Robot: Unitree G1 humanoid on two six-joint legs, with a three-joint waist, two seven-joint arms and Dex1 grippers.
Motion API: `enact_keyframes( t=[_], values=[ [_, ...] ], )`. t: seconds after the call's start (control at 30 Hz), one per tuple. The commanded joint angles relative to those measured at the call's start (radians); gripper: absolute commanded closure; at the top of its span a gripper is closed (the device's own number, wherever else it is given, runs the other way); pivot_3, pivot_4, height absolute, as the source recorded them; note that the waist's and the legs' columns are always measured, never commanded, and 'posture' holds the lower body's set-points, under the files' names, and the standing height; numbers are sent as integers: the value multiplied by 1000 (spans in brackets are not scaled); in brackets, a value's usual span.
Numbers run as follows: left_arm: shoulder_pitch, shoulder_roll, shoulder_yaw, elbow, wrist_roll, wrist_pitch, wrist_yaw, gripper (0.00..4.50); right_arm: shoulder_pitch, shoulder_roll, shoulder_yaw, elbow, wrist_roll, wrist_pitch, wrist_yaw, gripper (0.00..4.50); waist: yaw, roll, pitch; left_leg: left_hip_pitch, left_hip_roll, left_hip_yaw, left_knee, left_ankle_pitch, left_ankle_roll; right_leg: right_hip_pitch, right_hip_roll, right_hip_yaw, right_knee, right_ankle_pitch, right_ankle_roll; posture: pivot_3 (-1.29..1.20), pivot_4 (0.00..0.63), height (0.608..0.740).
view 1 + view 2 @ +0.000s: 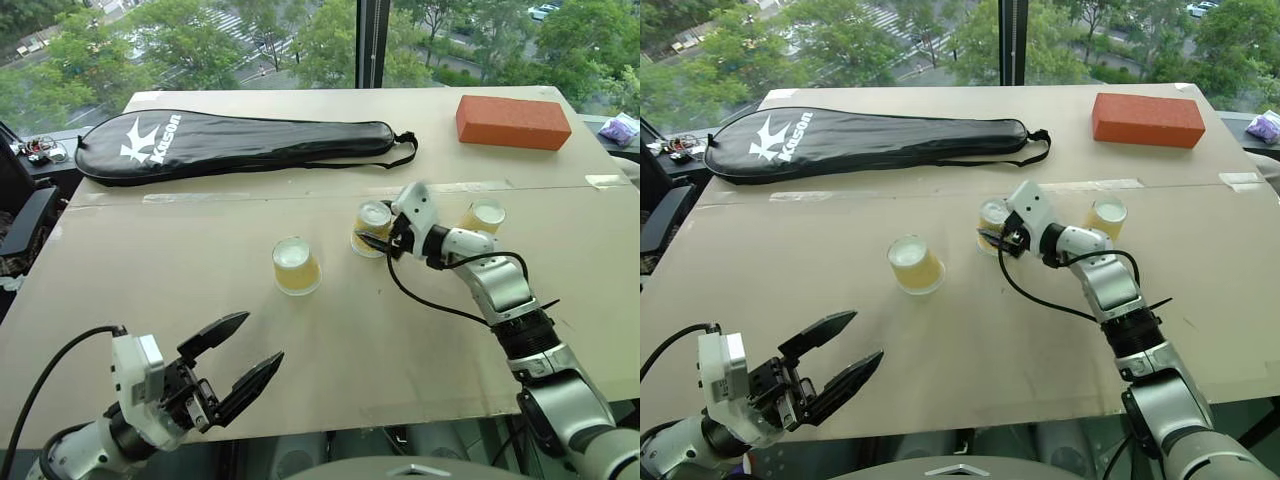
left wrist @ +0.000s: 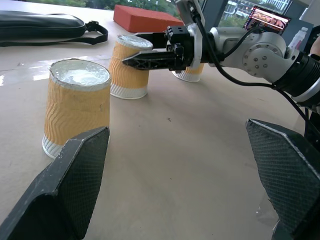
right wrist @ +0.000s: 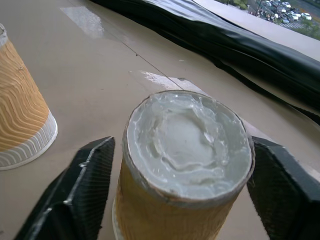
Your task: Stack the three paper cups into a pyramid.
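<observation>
Tan cardboard-covered bench [image 1: 330,330], wide bare stretch across the near half, nothing between the near edge and the cups. Three small ribbed yellow-orange paper cups stand upside down, white bases up, in a loose row mid-bench, none stacked: left cup [image 1: 296,266] alone with open room all round; middle cup [image 1: 372,228] a little farther back; right cup [image 1: 483,217] beyond the right forearm, well apart from the left one. Nothing rests on any upturned base. Right hand [image 1: 385,243] reaches in level from the right, its black fingers spread to either side of the middle cup; right wrist view shows gaps between fingers and cup wall, so no grip. Left hand [image 1: 232,362] hovers low over the near-left edge, fingers wide apart, holding nothing, well short of the left cup. Far side: long black zipped racket case [image 1: 235,143] near the back-left edge; orange rectangular brick [image 1: 513,121] at the back-right corner.
</observation>
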Motion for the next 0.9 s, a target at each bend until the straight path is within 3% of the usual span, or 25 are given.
enact_keyframes(
  t=[0.03,0.2,0.3,0.43,0.9],
  values=[
    [1,-2,4,-43,-15,-24,2,0,-9,-44,-89,-135,71,12,48,40,0,0,0,0,0,0,0,0,0,0,0,0,0,0,0,0,150,740],
    [-66,25,-15,-34,-38,6,8,0,15,-146,-271,-363,256,165,61,40,2,1,0,1,0,-1,1,0,0,1,2,-1,1,0,0,0,150,740],
    [-110,47,-18,-31,-58,29,10,0,29,-221,-358,-387,216,204,-28,40,1,1,0,1,0,-1,1,0,0,2,3,-2,1,0,0,0,150,740],
    [-152,74,-35,-21,-73,52,-2,0,102,-293,-378,-342,113,203,-105,40,1,0,0,2,0,1,1,0,0,2,3,-2,1,0,0,0,150,740],
    [-192,110,-32,17,-87,76,-32,0,193,-210,-387,-316,115,316,-220,40,-2,1,0,2,1,1,1,0,0,2,5,0,1,0,0,0,150,740]
  ],
)
